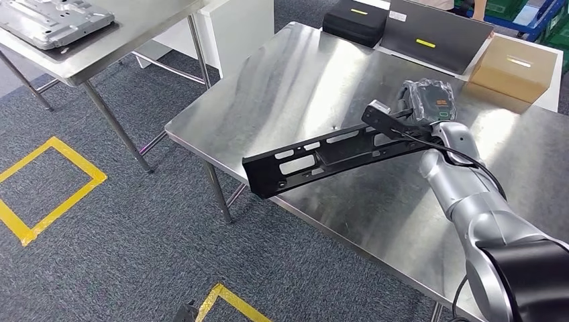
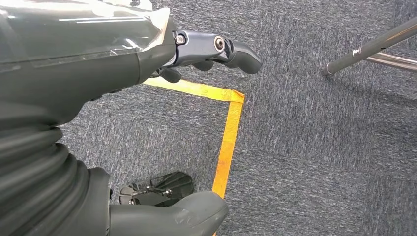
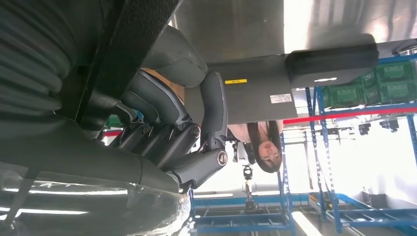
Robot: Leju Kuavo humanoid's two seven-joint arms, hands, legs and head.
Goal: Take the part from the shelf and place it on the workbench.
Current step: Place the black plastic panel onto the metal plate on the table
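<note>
The part is a long black metal bracket (image 1: 321,157) with slots along its side. My right hand (image 1: 429,104) grips its far end and holds it low over the steel workbench (image 1: 302,74), its free end reaching past the bench's near left edge. In the right wrist view the fingers (image 3: 167,137) curl around the black bar (image 3: 130,39). My left hand (image 2: 147,44) hangs over the grey carpet, fingers apart and holding nothing.
At the bench's far side lie a black case (image 1: 354,20), a dark flat panel (image 1: 436,33) and a cardboard box (image 1: 513,66). Another steel table (image 1: 100,47) with a metal plate (image 1: 50,20) stands at left. Yellow floor tape (image 1: 40,188) marks the carpet. A person (image 3: 268,145) stands beyond the bench.
</note>
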